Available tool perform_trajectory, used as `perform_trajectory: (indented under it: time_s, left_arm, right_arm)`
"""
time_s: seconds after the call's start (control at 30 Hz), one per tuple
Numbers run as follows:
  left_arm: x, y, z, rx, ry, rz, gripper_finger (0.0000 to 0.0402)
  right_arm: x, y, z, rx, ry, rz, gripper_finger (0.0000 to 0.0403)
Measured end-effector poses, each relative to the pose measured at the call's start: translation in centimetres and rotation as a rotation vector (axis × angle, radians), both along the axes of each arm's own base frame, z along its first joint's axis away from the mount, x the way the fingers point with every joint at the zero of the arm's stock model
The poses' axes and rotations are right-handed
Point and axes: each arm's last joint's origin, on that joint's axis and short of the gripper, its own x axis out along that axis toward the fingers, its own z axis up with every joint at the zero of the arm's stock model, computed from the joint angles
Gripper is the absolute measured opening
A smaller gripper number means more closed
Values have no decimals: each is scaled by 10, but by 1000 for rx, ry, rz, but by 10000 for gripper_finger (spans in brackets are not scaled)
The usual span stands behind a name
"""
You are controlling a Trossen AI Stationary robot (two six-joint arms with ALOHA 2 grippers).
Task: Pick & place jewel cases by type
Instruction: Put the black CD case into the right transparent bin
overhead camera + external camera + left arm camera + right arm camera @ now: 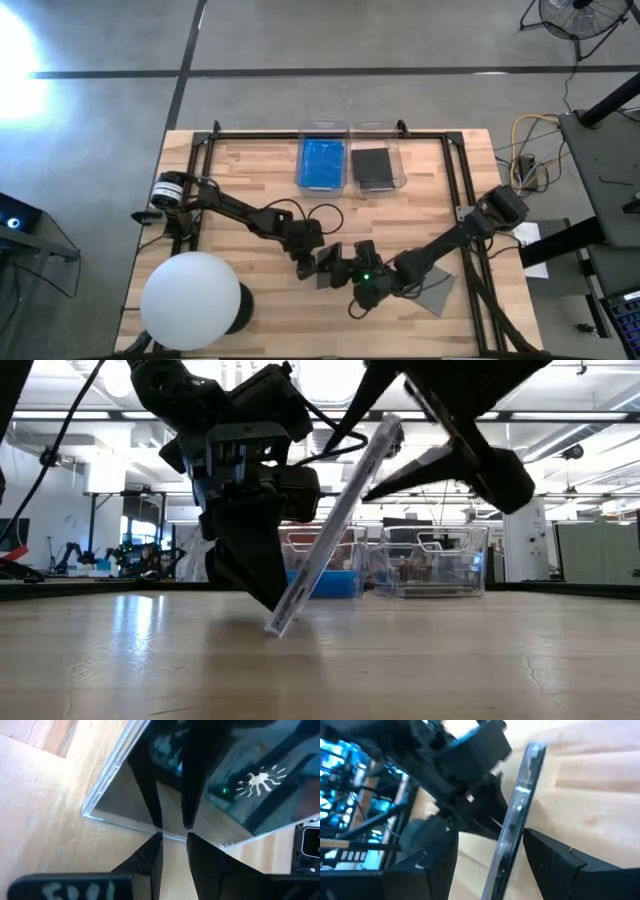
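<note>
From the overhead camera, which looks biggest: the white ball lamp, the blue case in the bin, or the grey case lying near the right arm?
1. White ball lamp.
2. Blue case.
3. Grey case, partly covered by the right arm, so its rank is unsure.

High view looks straight down; low view sits at tabletop level; 2 wrist views close in.

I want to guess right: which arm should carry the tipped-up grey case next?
Probably the right gripper: its open jaws straddle the tilted grey square plastic jewel case, ready to close. The left gripper reaches its bottom edge.
</note>
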Motion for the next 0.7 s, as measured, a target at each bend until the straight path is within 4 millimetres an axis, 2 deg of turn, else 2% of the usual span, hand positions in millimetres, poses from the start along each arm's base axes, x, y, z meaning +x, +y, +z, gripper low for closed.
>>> perform_trajectory:
  time_s: [0.2,0.3,0.6,0.7]
  left_arm:
    - [-1,0,-1,11,0,7,71]
    - [-2,0,-1,27,-6,0,71]
    - [-2,-2,-2,127,-19,39,71]
    - [-6,-4,4,146,-39,29,71]
  right_arm:
    - [3,-6,-7,158,45,18,216]
    - [3,-7,-9,200,60,23,199]
    - [0,-6,-15,271,104,46,72]
    - [-3,-6,-14,293,114,31,42]
